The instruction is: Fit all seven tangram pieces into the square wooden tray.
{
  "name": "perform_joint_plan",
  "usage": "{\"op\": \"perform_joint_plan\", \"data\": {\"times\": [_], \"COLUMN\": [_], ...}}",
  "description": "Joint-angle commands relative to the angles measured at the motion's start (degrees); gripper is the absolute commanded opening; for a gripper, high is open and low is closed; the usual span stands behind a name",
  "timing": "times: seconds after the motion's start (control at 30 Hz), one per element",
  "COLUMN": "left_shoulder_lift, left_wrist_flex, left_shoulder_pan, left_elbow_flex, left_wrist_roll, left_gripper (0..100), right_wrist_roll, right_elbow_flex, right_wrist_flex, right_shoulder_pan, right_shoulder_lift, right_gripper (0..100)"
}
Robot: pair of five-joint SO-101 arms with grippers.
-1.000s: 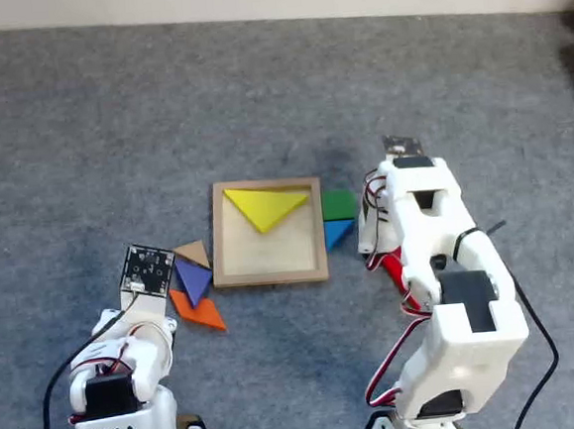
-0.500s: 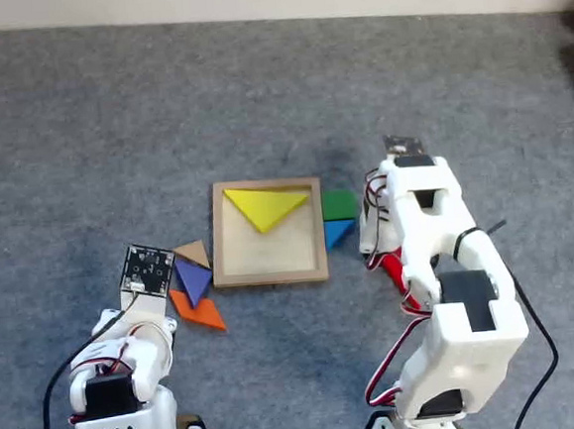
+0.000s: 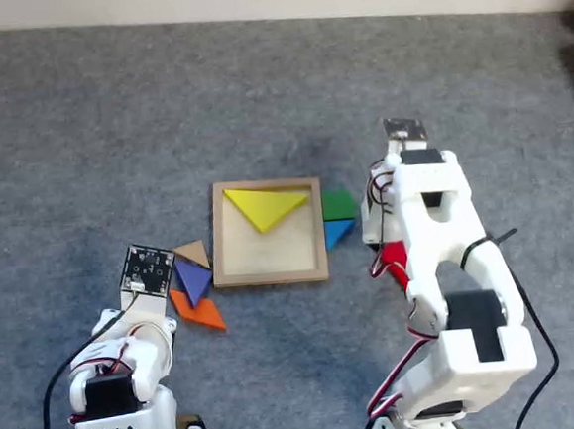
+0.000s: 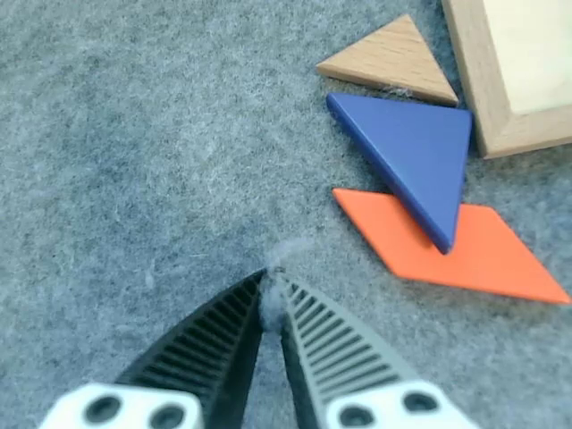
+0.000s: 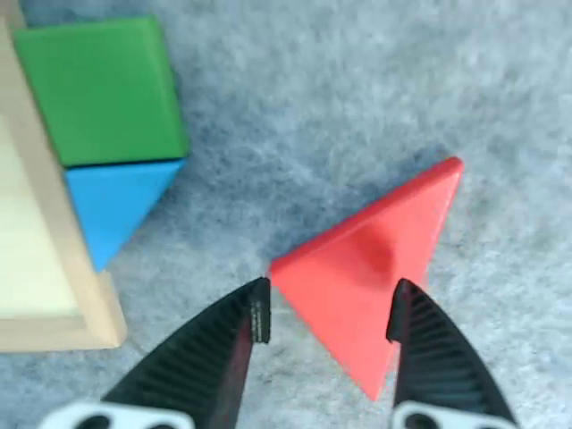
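The right gripper (image 5: 328,311) stands open, its jaws astride the red triangle (image 5: 366,268), one fingertip over the piece's edge, the other just clear of it; in the high view this piece lies on the grey carpet (image 3: 110,119) right of centre. To its left the green square (image 3: 340,203) and the light blue triangle (image 3: 336,232) sit against the right rim of the square wooden tray (image 3: 272,276), mid-frame; the yellow triangle (image 3: 264,206) lies inside, along the tray's upper edge.

The left gripper (image 4: 273,284), at the lower left, is closed on nothing, tips pointing at the carpet. Near it, just left of the tray, lie the wooden triangle (image 4: 393,63), the dark blue triangle (image 4: 411,152) and the orange parallelogram (image 4: 483,259); the dark blue tip overlaps the orange.
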Motion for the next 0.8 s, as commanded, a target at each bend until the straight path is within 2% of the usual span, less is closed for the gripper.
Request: {"op": "perform_joint_plan", "data": {"times": [0.0,0.17,0.4,0.77], "left_shoulder_lift": [-0.31,-0.31,-0.31,-0.31], "left_wrist_flex": [-0.97,-0.97,-0.97,-0.97], "left_shoulder_pan": [-0.57,-0.57,-0.57,-0.57], "left_elbow_flex": [-0.22,-0.22,-0.22,-0.22], "left_wrist_roll": [-0.44,-0.44,-0.44,-0.44], "left_gripper": [1,1,1,1], "right_wrist_roll": [0.62,0.09,-2.73,-2.55], "right_elbow_flex": [-2.15,-2.15,-2.07,-2.15], "right_wrist_flex": [0.66,0.66,0.40,-4.26], "right_shoulder_pan": [-3.91,-5.14,0.04,0.84], "right_shoulder_lift": [-4.70,-6.90,-2.77,8.66], "right_gripper": [20.6,21.1,36.8,36.8]}}
